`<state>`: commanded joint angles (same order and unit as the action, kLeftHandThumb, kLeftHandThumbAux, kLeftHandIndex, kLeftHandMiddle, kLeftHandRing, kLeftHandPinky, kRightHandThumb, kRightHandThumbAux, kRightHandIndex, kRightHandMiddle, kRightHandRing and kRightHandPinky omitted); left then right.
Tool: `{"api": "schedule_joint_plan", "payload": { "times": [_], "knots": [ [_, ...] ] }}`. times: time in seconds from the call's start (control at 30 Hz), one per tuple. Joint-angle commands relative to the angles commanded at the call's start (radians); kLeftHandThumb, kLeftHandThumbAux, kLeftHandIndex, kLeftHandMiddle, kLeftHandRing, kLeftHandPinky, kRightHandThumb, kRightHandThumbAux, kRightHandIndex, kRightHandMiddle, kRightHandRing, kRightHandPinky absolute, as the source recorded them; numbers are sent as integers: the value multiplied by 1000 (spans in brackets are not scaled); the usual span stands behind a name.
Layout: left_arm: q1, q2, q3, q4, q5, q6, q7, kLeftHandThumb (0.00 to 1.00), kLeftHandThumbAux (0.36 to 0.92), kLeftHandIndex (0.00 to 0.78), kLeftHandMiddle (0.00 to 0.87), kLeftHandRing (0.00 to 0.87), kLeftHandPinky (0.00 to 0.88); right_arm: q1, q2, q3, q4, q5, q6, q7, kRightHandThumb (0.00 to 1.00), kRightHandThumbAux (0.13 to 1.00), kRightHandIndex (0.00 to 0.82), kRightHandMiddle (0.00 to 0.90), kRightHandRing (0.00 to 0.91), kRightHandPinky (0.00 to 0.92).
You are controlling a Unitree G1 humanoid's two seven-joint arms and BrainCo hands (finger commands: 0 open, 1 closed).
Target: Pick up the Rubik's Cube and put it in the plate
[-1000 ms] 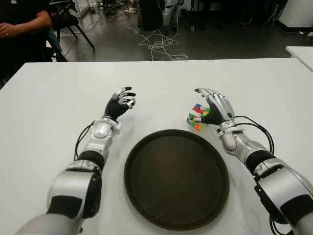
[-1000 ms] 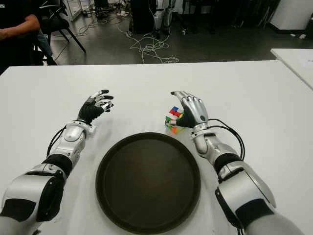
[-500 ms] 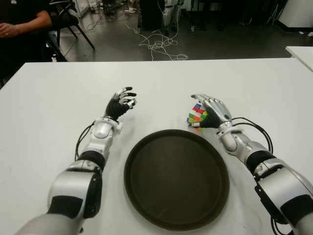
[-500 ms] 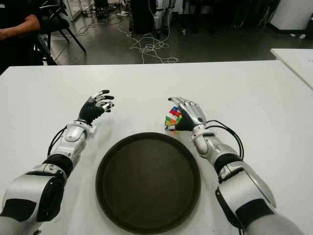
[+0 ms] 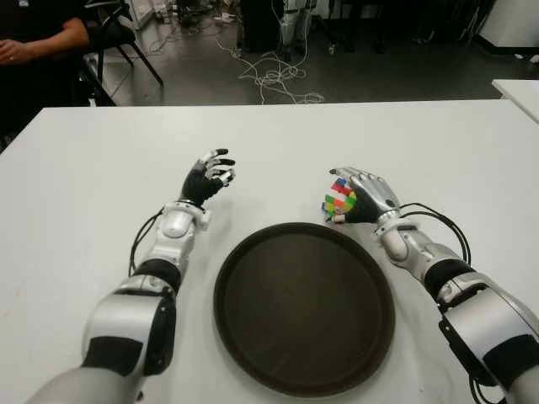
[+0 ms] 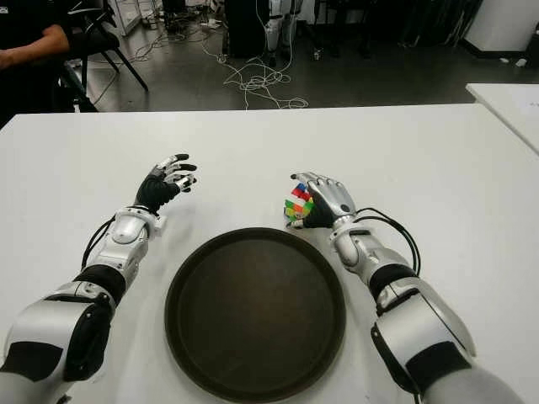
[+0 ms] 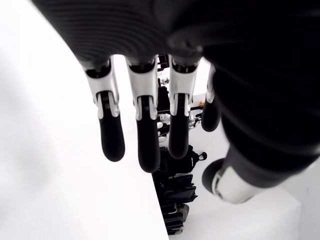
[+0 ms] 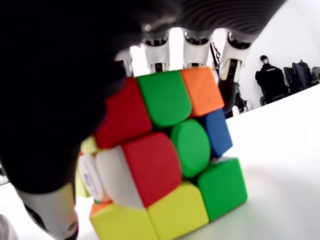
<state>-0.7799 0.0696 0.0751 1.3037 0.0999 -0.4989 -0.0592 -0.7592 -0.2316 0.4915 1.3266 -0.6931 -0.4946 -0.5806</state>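
Fingers (image 8: 196, 47) of the right hand (image 5: 364, 195) reach past the far side of the Rubik's Cube (image 5: 338, 199), with the thumb against its near side, so the cube is between them, not yet grasped, where it sits on the white table (image 5: 101, 168), just beyond the far right rim of the plate (image 5: 303, 307). Cube and rim are close; whether they touch I cannot tell. Wide bare tabletop lies beyond and to the right of the cube, and the plate's dark inside holds nothing. On the other side, the left hand (image 5: 209, 178) shows near the plate's far left rim, fingers loosely bent and holding nothing. Only the right wrist view shows the cube's lower edge against the table. Past the table's far edge, the eye views show cables (image 5: 271, 77) on the floor and a seated person (image 5: 38, 50).
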Motion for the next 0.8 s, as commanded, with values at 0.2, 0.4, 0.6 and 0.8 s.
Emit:
{"api": "schedule_joint_plan", "payload": {
  "times": [0.2, 0.4, 0.6, 0.8],
  "knots": [
    [2, 2, 0, 0, 1, -4, -3, 308, 739, 195, 293, 331, 364, 0, 1, -7, 1, 11, -17, 13, 0, 771, 196, 225, 255, 285],
    [3, 4, -2, 0, 4, -6, -6, 284, 743, 190, 286, 325, 355, -1, 0, -17, 4, 26, -44, 92, 0, 753, 191, 221, 250, 280],
    [3, 4, -3, 0, 6, -5, -5, 268, 741, 184, 279, 319, 355, -1, -1, -28, 2, 38, -54, 157, 0, 733, 179, 201, 233, 255],
    [4, 3, 0, -1, 6, -6, -4, 274, 746, 187, 287, 327, 359, 0, 1, -42, -1, 58, -49, 212, 0, 703, 183, 201, 230, 260]
  ]
}}
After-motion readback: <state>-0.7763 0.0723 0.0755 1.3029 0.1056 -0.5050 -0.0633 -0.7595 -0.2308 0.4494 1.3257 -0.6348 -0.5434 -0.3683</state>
